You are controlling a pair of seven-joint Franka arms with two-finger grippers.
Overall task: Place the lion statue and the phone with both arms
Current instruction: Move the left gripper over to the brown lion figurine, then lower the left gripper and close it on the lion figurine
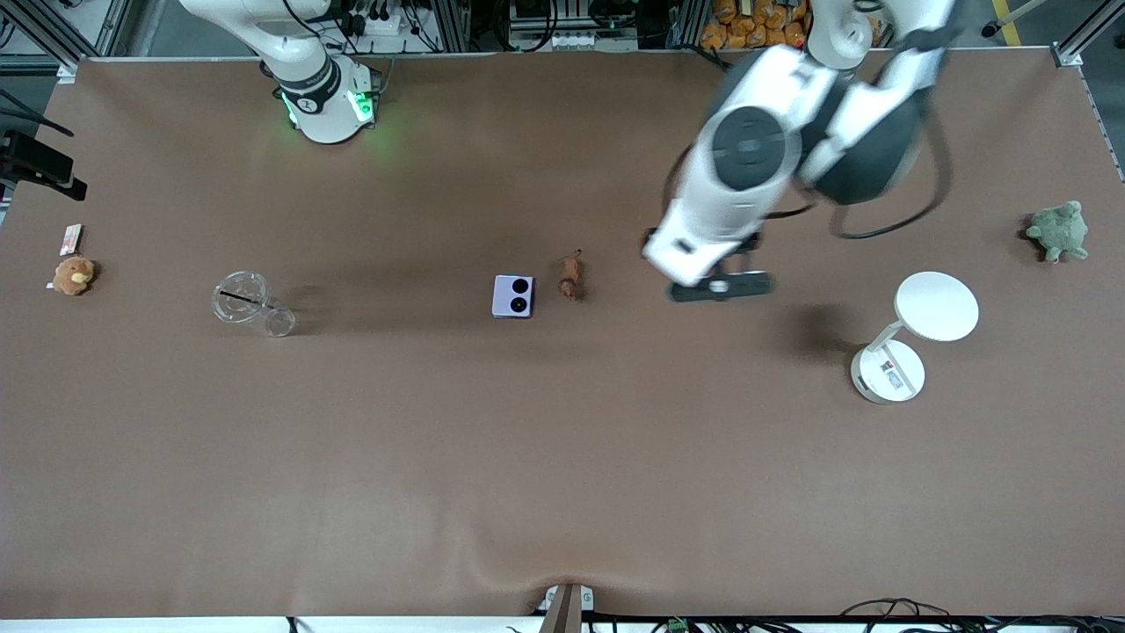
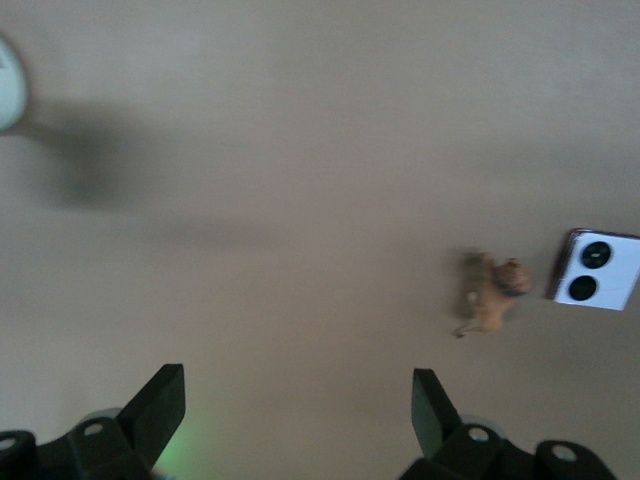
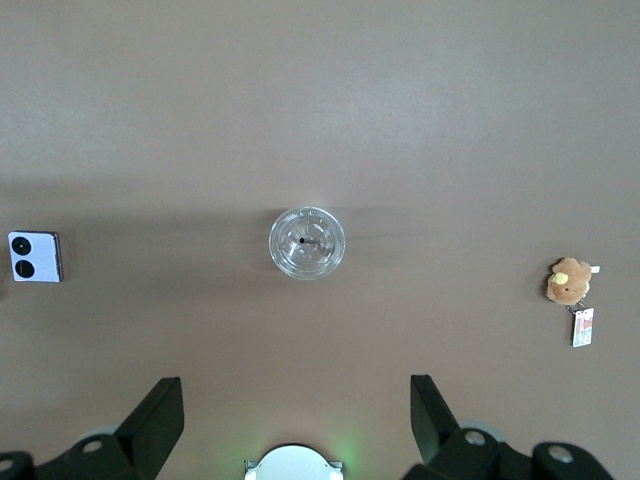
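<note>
My left gripper (image 1: 721, 286) hangs jaws apart over bare table beside the lion statue (image 1: 571, 276), which lies touching nothing next to the phone (image 1: 513, 296); my right gripper (image 3: 290, 415), also agape, waits over the table

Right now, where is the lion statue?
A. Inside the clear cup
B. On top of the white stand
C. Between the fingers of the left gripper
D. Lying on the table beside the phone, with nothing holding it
D: the lion statue lies on the table beside the phone, and the left gripper hangs open over bare table with nothing between its fingers.
</note>
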